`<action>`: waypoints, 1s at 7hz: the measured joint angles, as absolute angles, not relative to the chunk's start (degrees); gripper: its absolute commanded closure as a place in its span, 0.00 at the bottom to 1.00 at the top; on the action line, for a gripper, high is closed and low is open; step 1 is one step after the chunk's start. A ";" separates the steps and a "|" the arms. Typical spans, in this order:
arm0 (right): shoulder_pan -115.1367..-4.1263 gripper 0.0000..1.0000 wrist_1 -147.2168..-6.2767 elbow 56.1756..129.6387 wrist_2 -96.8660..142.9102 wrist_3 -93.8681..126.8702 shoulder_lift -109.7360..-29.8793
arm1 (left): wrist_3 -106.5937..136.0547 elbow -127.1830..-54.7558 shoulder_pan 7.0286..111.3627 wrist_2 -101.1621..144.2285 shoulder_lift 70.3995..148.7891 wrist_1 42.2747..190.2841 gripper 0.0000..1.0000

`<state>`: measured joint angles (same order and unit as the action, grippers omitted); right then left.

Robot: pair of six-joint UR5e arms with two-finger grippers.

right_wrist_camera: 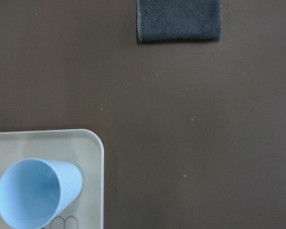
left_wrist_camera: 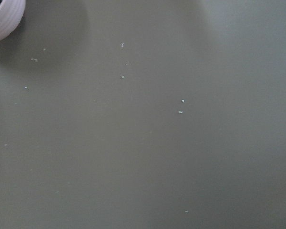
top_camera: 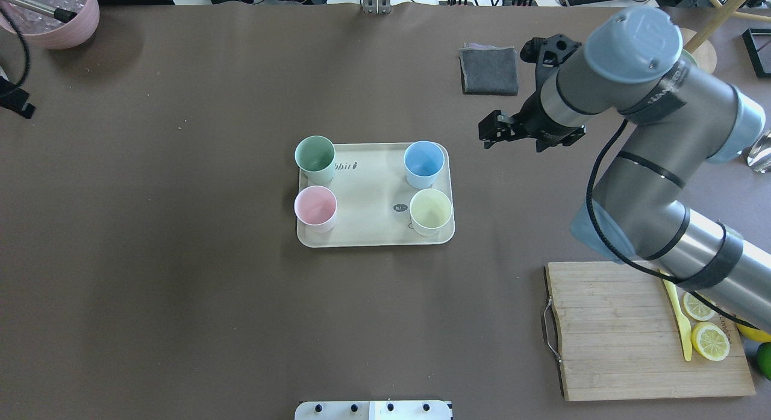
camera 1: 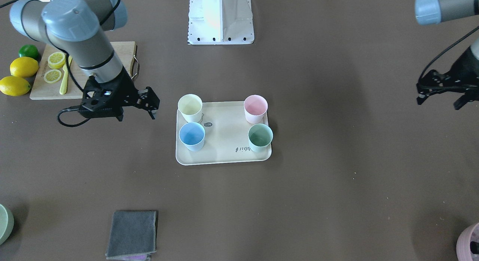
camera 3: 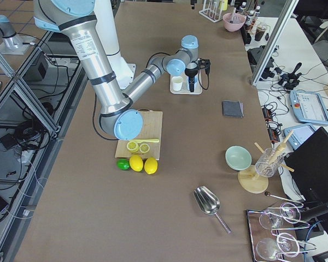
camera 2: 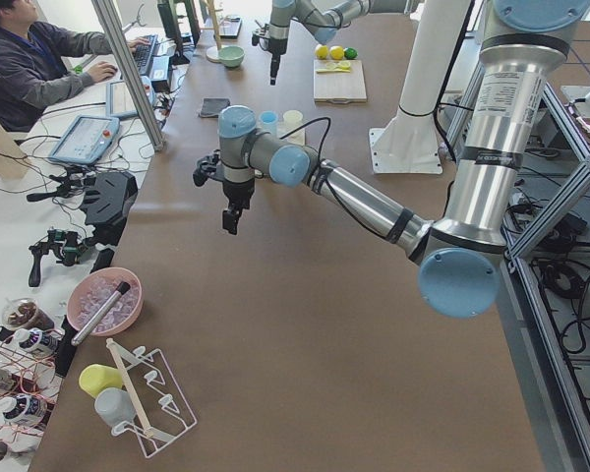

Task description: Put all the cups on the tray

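Overhead exterior: 4 cups (top_camera: 315, 153) upright on tray (top_camera: 370, 188).

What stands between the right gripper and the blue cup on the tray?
Nothing visible. Only bare table separates the right gripper from the blue cup, which stands upright in the tray corner nearest it.

Was a robotics lab: brown tabletop (top_camera: 181, 323) flanked by aluminium framing (camera 2: 130, 74), teach pendants (camera 3: 311, 106) and cables (camera 2: 69, 182) on a side bench (camera 3: 295, 60), operator (camera 2: 29, 61) typing, arms (camera 2: 374, 208) on a white pedestal (camera 1: 220, 21).
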<state>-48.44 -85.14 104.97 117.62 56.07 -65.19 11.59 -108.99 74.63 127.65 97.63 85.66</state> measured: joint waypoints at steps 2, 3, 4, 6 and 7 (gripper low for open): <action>-58.60 0.00 -89.18 105.44 124.27 38.46 -69.44 | -2.48 -105.56 85.05 128.71 91.87 85.27 0.02; -63.72 0.00 -91.23 105.90 126.55 30.42 -72.06 | -6.27 -103.31 89.06 128.82 90.15 85.21 0.02; -68.62 0.00 -92.95 106.25 128.17 21.97 -75.47 | -8.19 -101.48 91.81 128.81 88.14 85.26 0.02; -77.82 0.00 -95.56 105.71 129.15 7.23 -83.48 | -9.19 -100.10 93.98 128.76 84.54 85.98 0.02; -80.75 0.00 -95.90 104.03 128.96 4.10 -87.20 | -9.21 -99.87 94.54 128.89 83.73 86.18 0.02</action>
<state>-80.75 -95.90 104.03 128.96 4.10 -87.20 -9.21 -99.87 94.54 128.89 83.73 86.18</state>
